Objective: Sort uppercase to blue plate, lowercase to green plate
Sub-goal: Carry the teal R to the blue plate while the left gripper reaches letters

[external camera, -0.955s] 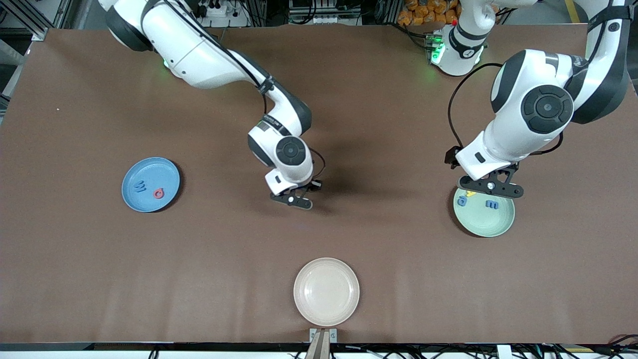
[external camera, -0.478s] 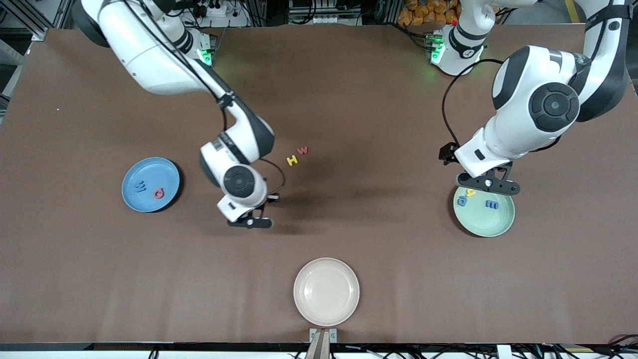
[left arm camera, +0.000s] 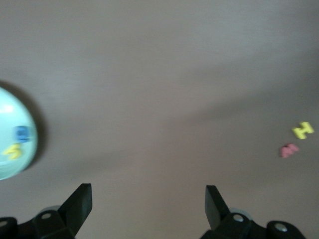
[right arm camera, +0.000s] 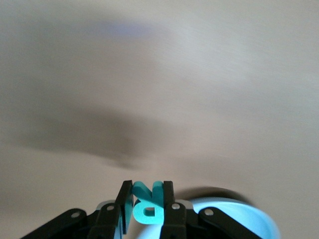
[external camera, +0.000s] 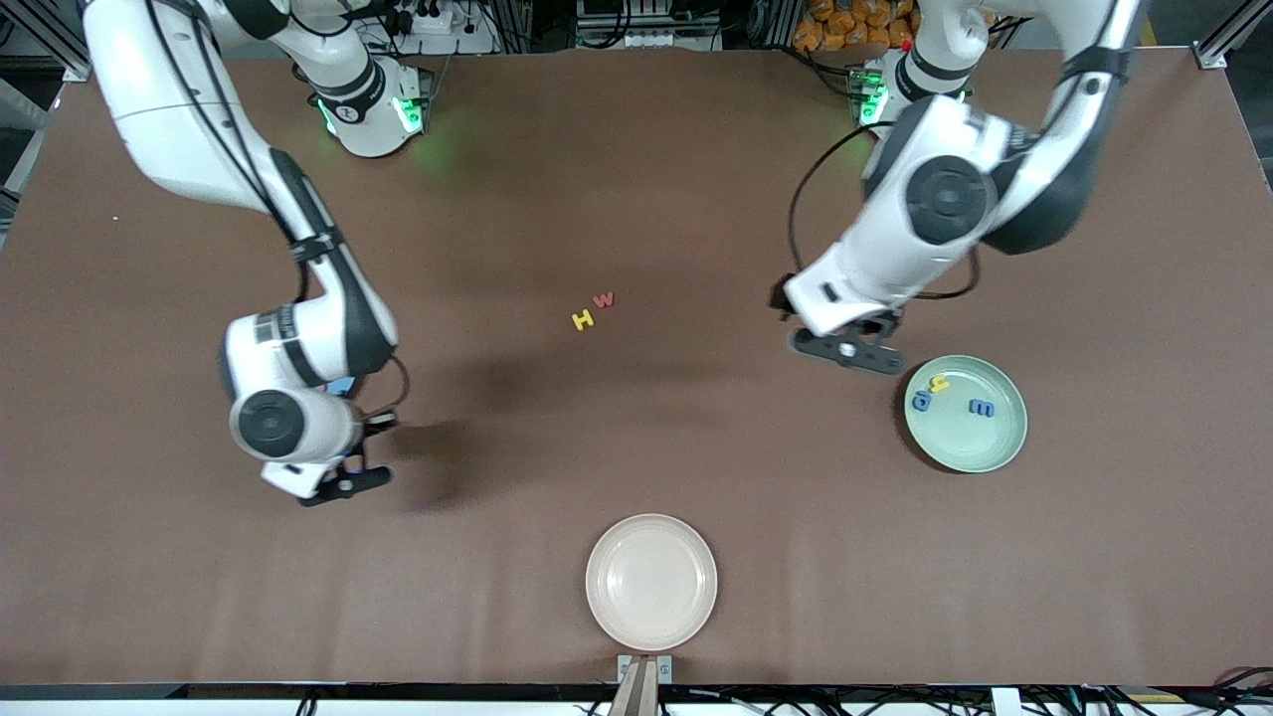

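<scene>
While the right tool (right arm camera: 147, 205) grips the teal R (right arm camera: 146, 203) between closed fingers over the rim of the blue plate (right arm camera: 234, 211), the step in hand looks like carrying that capital to its plate; the next move probably calls for settling over the plate's middle, lowering and letting go. From the front, that arm hides nearly all of the blue plate, so I cannot count what lies in it. The left tool (external camera: 846, 350) hangs open and empty over bare tabletop (external camera: 636, 199) beside the green plate (external camera: 1002, 442). That plate holds three letters: a blue g (external camera: 922, 401), a yellow h (external camera: 938, 384) and a blue m (external camera: 981, 408). Two letters lie together mid-tabletop, a yellow H (external camera: 583, 319) and a red w (external camera: 603, 299), and one cream plate (external camera: 650, 582) sits nearest the front camera, empty
</scene>
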Controlling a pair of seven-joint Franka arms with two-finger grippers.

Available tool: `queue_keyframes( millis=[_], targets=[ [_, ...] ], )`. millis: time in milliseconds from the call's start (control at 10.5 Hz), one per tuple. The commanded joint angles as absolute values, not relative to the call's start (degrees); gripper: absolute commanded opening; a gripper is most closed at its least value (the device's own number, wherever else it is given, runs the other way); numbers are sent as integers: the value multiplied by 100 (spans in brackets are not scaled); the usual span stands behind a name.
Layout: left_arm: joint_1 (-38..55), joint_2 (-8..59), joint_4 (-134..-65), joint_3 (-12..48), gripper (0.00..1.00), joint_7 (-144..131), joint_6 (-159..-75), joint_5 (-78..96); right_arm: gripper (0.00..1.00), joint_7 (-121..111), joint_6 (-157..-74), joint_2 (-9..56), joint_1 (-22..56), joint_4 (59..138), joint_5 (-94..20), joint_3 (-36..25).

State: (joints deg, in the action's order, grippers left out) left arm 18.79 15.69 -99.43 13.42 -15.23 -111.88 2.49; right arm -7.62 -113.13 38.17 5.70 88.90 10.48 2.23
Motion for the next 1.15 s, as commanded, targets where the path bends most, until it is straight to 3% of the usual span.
queue_keyframes(
  millis=[0, 191, 478, 955, 1051],
  targets=[
    [2091, 1836, -9932, 1669, 100, -1767, -11617, 142, 18, -1755, -11268, 3315, 554, 9508, 678, -191],
    [2319, 2134, -9923, 1985, 100, -1767, -11978, -244, 17, -1907, -11223, 2990, 545, 10138, 493, -333],
    [2715, 2758, -9897, 2284, 100, -1767, -12654, -886, 17, -2239, -12047, 2278, 562, 11545, 431, -614],
    [3076, 3550, -9888, 2426, 100, -1758, -13726, -2151, 18, -3146, -12665, 2382, 457, 12190, -218, -976],
    [3146, 3646, -9888, 2426, 100, -1758, -13842, -2188, 31, -3155, -12622, 2373, 457, 12190, -263, -967]
  ],
)
